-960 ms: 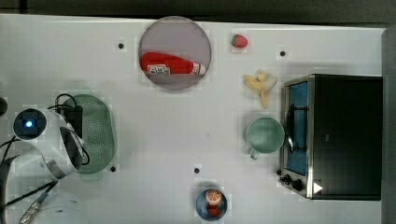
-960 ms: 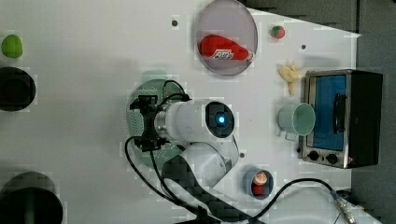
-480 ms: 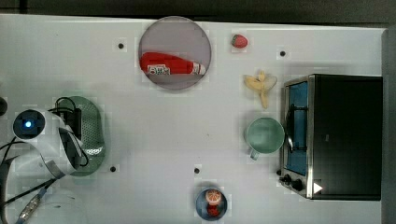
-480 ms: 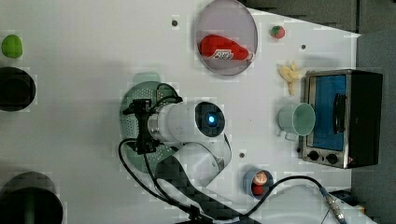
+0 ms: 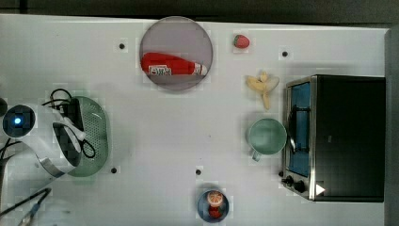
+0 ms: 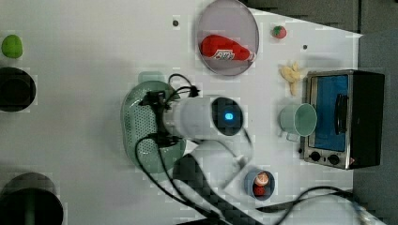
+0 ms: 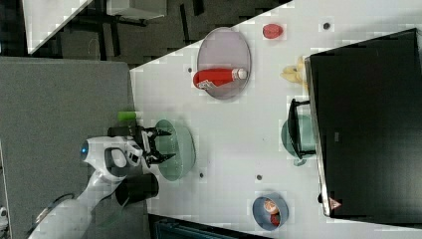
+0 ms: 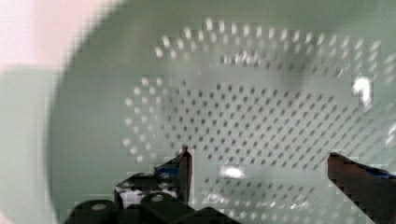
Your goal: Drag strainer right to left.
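Near the top view's left edge, the white arm reaches over the table (image 5: 141, 141) with its wrist bent down above the strainer (image 5: 96, 136). In the left view the last white link lies level, running from the blue light toward the left view's left, and the black hand at its end hangs over the strainer's (image 6: 136, 124) bowl, with black cables looping round it. In the right view the gripper (image 7: 160, 145) points from the right view's left into the strainer (image 7: 181, 144), and its two black fingers (image 7: 164, 132) stand spread apart, one toward each end of the basin. The wrist view looks straight down into the perforated floor of the strainer (image 8: 243, 107); the gripper (image 8: 257, 172) has its jaws wide, with nothing between them, and the finger tips (image 8: 186, 163) hang above the dotted bottom. They do not touch it.

The strainer sits on the table at the top view's far left, well apart from the round mint cup (image 5: 267, 136) beside the toaster oven (image 5: 339, 136). Its long axis runs up and down in the top view, parallel to the table's short edge. In the left view a small tab handle (image 6: 151, 76) shows at its upper end. It rests flat, open side up.
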